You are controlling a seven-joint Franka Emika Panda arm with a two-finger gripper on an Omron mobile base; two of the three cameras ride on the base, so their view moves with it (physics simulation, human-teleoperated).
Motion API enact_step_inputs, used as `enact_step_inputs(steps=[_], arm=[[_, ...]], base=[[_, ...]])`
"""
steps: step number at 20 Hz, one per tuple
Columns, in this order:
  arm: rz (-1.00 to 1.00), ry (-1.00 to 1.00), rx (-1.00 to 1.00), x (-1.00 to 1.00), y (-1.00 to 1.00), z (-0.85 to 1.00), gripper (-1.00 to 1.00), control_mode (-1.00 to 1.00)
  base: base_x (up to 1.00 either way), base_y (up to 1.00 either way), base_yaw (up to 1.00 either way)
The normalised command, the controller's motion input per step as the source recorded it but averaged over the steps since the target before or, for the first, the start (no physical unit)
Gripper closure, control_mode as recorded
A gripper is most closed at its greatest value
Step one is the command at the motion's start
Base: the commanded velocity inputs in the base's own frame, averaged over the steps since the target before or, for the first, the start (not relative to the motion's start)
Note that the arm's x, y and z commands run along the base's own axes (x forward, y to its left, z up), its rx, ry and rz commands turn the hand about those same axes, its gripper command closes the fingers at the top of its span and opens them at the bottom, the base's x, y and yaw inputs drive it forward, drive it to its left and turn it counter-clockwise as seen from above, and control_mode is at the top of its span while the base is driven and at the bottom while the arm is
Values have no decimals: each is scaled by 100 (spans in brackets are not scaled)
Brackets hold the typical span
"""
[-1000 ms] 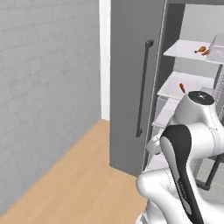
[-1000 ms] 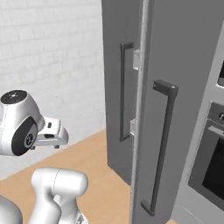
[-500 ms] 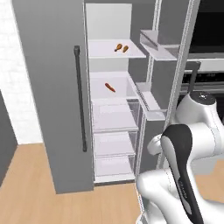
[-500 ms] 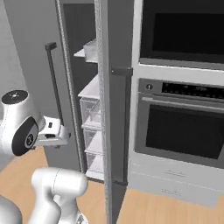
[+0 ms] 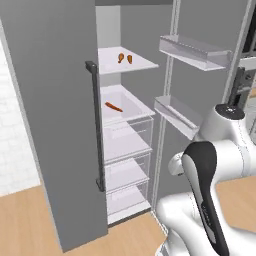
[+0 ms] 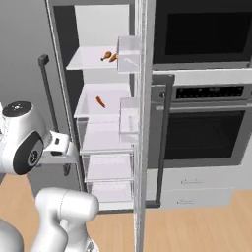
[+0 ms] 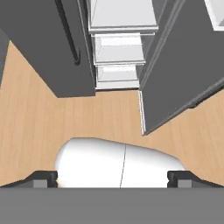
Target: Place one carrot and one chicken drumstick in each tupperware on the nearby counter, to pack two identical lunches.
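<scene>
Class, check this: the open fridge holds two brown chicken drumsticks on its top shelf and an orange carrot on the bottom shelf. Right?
Not quite. The orange carrot lies on the second shelf, just below the two brown chicken drumsticks on the top shelf; the left base view shows it. The rest stands.

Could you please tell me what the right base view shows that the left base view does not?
Right base view: built-in ovens beside the fridge. Left base view: a white brick wall left of the fridge door. Both: the open fridge, two drumsticks on an upper shelf, and one carrot on the shelf below.
</scene>
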Motion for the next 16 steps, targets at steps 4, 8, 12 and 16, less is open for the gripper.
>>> enact_step_inputs(steps=[4,8,12,16], arm=[[0,0,0,0,0,0,-100,100],[0,0,0,0,0,0,-100,100],[0,0,0,0,0,0,-100,100],[0,0,0,0,0,0,-100,100]], base=[[25,56,-4],[64,-28,5],[34,-50,3],[44,-4,-4]])
